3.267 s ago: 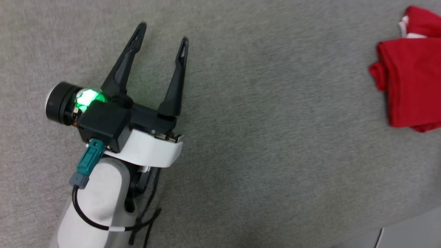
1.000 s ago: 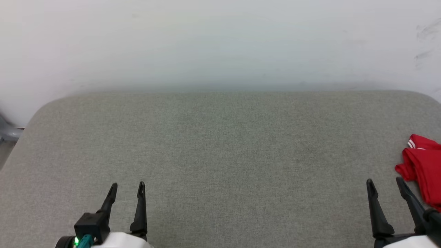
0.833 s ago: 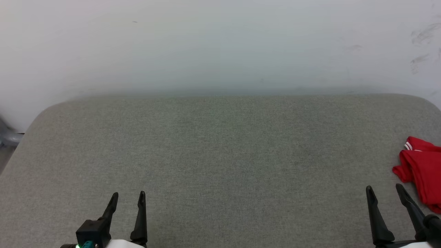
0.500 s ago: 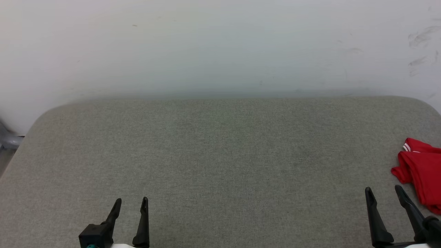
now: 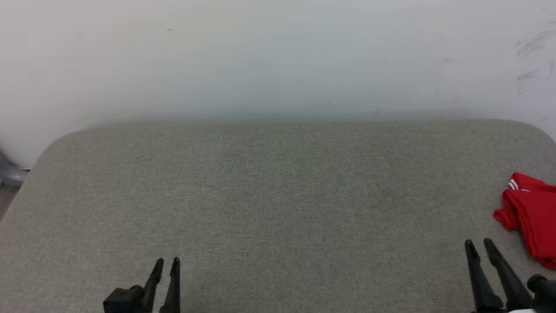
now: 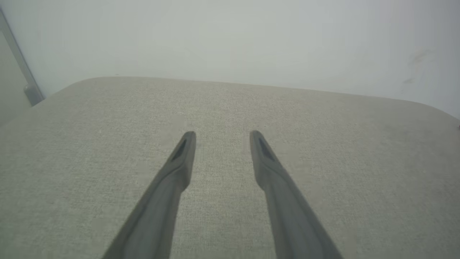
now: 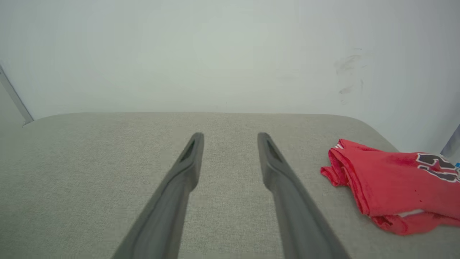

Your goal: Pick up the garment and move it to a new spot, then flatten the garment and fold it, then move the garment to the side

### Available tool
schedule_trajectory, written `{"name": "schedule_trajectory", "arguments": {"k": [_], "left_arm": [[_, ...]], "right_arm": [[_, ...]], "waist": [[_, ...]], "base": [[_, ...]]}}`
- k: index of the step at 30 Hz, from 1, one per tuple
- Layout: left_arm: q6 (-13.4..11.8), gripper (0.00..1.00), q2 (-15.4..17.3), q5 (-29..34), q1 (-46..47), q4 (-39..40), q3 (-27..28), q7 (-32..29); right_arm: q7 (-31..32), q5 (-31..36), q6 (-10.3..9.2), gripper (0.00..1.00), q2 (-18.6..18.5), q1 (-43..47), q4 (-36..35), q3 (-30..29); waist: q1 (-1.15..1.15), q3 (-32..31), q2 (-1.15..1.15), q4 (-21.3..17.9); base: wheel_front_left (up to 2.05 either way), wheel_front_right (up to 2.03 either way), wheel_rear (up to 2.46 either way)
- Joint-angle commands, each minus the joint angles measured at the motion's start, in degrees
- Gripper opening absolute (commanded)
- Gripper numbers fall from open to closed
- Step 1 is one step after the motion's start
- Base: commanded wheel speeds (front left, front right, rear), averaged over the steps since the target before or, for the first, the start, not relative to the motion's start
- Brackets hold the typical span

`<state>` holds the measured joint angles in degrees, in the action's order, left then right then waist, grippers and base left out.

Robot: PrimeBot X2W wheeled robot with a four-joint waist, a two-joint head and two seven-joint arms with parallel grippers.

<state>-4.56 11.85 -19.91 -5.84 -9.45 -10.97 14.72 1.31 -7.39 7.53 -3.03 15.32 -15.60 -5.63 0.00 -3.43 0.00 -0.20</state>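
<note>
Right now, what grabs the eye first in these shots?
The red shirt wins: a rumpled bundle at the far right edge of the grey padded surface, the one spot of colour against it and the pale wall. Next come the left gripper and right gripper at the head view's bottom corners. Both are empty with fingers apart, the right one close beside the shirt but not touching it.

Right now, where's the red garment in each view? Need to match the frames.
Head view: garment at the right edge, up-right of the right gripper.
Right wrist view: garment right of the jaws, lettering at the frame's right edge.
Left wrist view: cushion ahead of the jaws.
Shared landmark: cushion's rounded far-right corner.
</note>
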Motion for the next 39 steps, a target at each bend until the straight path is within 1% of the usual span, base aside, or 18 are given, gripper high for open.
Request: {"name": "schedule_trajectory", "arguments": {"k": [1,11,20,39], "left_arm": [[0.01,0.0,-0.04,-0.06,-0.06,-0.13,-0.01,-0.01],[1.67,0.0,-1.24,-9.93,1.72,-0.78,2.43,-2.93],[3.0,0.0,-2.23,-17.86,3.11,-1.23,4.36,-5.25],[5.39,0.0,-4.0,-32.13,5.61,-2.05,7.83,-9.47]], "right_arm": [[-0.01,-0.08,0.0,0.0,0.0,0.0,0.14,0.03],[-0.13,-12.5,-0.01,0.0,-0.71,-2.78,3.81,0.88],[-0.05,-22.37,-0.01,0.0,-1.21,-5.31,7.16,1.43],[0.37,-39.75,-0.02,0.0,-1.77,-9.61,12.92,2.01]], "waist": [[0.0,0.0,0.0,0.0],[0.0,0.29,0.0,0.02],[0.0,0.55,0.0,0.03],[0.0,1.1,0.0,0.06]], "base": [[0.0,0.0,0.0],[0.0,0.0,0.0],[0.0,0.0,0.0],[0.0,0.0,0.0]]}}
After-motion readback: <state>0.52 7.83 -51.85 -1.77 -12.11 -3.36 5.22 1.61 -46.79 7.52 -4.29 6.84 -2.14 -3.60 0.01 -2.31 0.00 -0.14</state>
